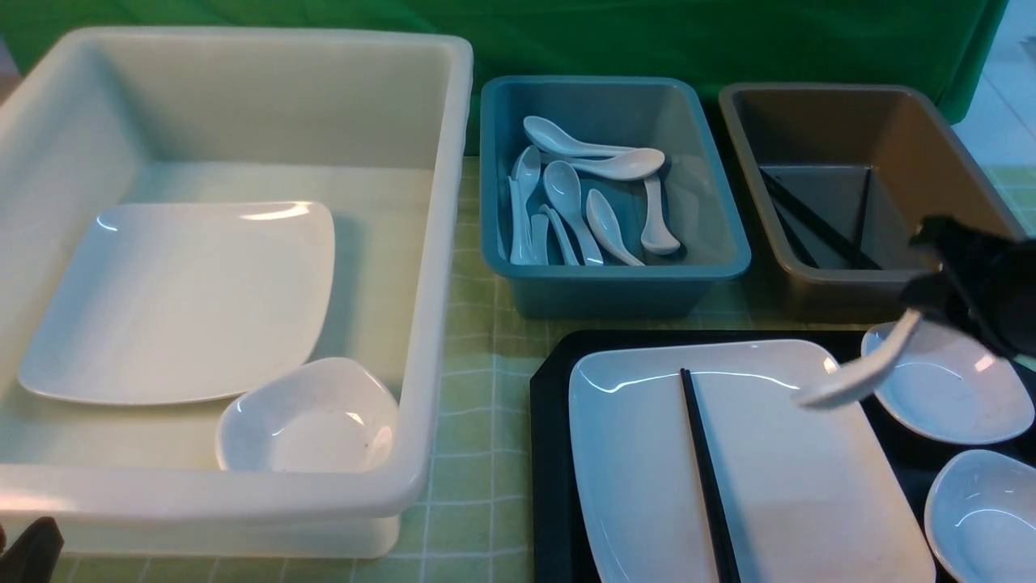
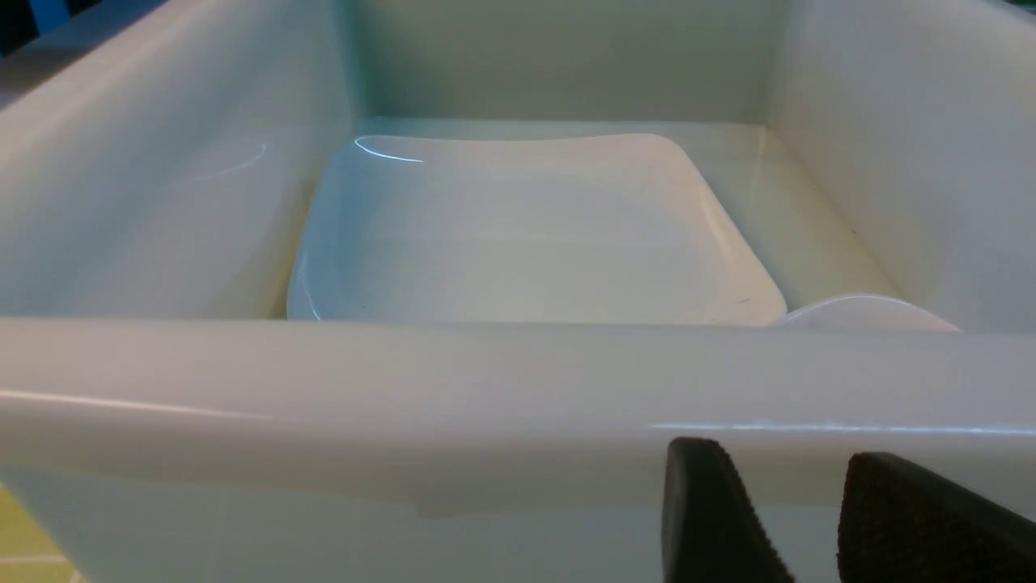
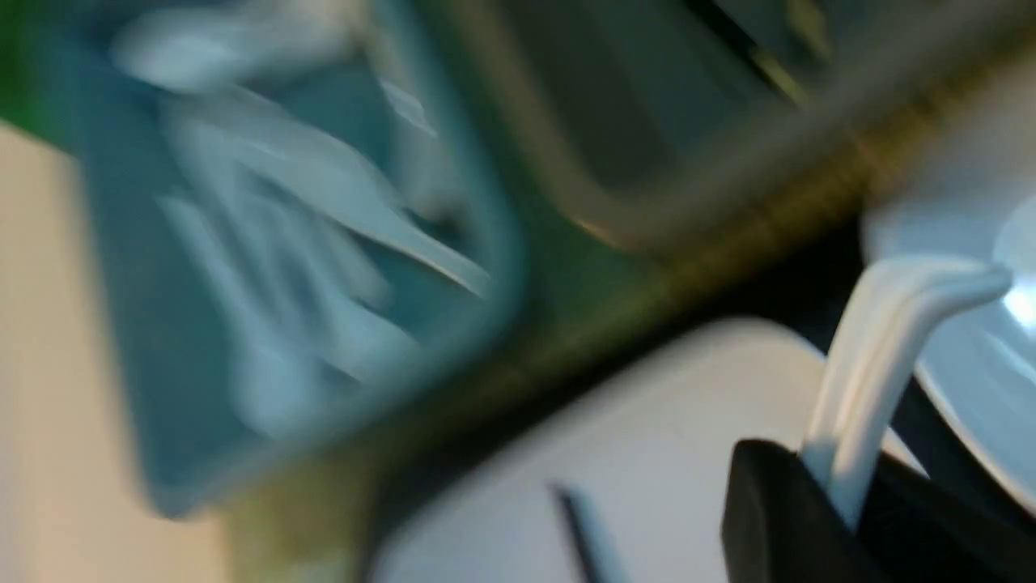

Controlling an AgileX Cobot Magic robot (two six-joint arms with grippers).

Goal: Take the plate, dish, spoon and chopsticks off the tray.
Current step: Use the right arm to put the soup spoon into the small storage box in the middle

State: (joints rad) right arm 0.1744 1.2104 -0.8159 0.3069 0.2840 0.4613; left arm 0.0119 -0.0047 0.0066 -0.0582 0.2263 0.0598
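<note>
The black tray [image 1: 550,453] at the lower right holds the large white plate [image 1: 777,486], with the black chopsticks [image 1: 708,478] lying across it. Two small white dishes [image 1: 951,389] [image 1: 983,514] sit on the tray's right side. My right gripper [image 1: 923,308] is shut on the handle of the white spoon [image 1: 858,376], which hangs bowl-down above the plate's far right corner. The blurred right wrist view shows the spoon [image 3: 882,340] clamped in that gripper [image 3: 834,486] over the plate [image 3: 688,405]. My left gripper [image 2: 785,453] is open and empty at the white bin's near wall.
A big white bin [image 1: 437,267] at the left holds another plate [image 1: 186,300] and a small dish [image 1: 312,417]. Behind the tray stand a teal bin [image 1: 704,202] with several white spoons and a brown bin [image 1: 906,170] holding black chopsticks. A green checked cloth covers the table.
</note>
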